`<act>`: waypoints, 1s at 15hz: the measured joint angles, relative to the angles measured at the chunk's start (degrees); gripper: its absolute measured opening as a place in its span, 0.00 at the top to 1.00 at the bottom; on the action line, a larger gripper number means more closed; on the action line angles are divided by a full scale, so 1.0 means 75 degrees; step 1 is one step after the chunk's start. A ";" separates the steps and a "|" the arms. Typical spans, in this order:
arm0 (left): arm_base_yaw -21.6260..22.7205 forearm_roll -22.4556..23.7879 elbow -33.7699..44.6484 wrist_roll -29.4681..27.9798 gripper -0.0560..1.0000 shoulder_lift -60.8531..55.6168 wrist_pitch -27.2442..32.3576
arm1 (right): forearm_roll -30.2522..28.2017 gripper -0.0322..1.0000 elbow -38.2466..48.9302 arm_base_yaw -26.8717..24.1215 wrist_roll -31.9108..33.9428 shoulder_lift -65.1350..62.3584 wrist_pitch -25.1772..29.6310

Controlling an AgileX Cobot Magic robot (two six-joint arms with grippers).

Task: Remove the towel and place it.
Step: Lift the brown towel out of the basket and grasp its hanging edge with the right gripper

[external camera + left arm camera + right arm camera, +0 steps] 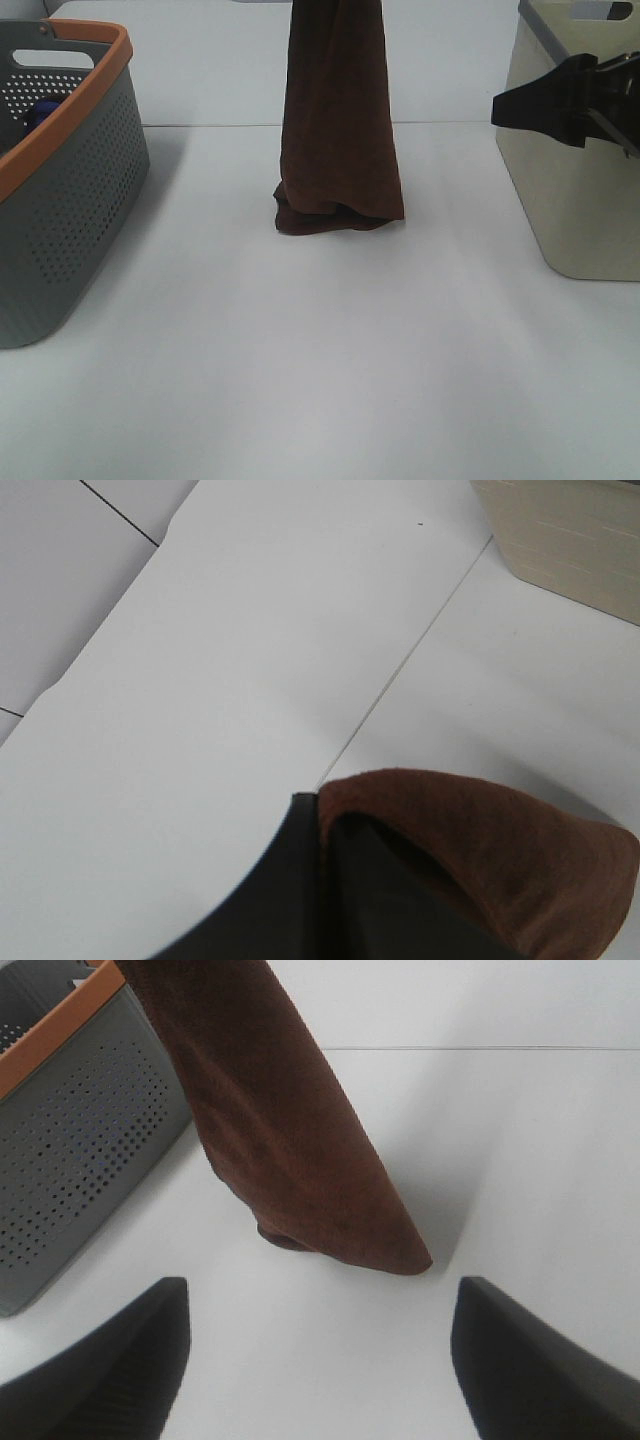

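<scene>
- The dark brown towel [338,120] hangs as a long drape from above the top edge of the exterior high view; its lower end rests bunched on the white table [320,380], roughly midway between the two baskets
- The left gripper [325,825] is clamped onto the towel; in its wrist view the plush cloth bulges out right against the black fingers [270,910]; the gripper itself lies outside the high view
- The right gripper [320,1295] has its jaws spread wide and holds nothing; the towel hangs ahead of it, in line with the gap between the jaws and apart from both tips
- In the high view that gripper sits in front of the beige basket [580,200] with the grey rim, well to the right of the towel
- The grey perforated basket [70,200] with the orange rim stands at the left of the table, apart from the cloth
</scene>
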 joint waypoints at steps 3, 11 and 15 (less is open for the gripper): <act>0.0015 0.0237 0.0000 -0.0328 0.95 0.0061 -0.0237 | 0.0015 0.26 -0.0504 0.2246 -0.0397 0.1184 -0.2345; 0.0015 0.0244 0.0000 -0.0772 0.95 0.0183 -0.0351 | 0.0069 0.29 -0.1589 0.4622 0.1306 0.2827 -0.5286; 0.0015 0.0244 0.0000 -0.0985 0.95 0.0229 -0.0435 | 0.0061 0.30 -0.2529 0.4622 0.2307 0.3591 -0.5439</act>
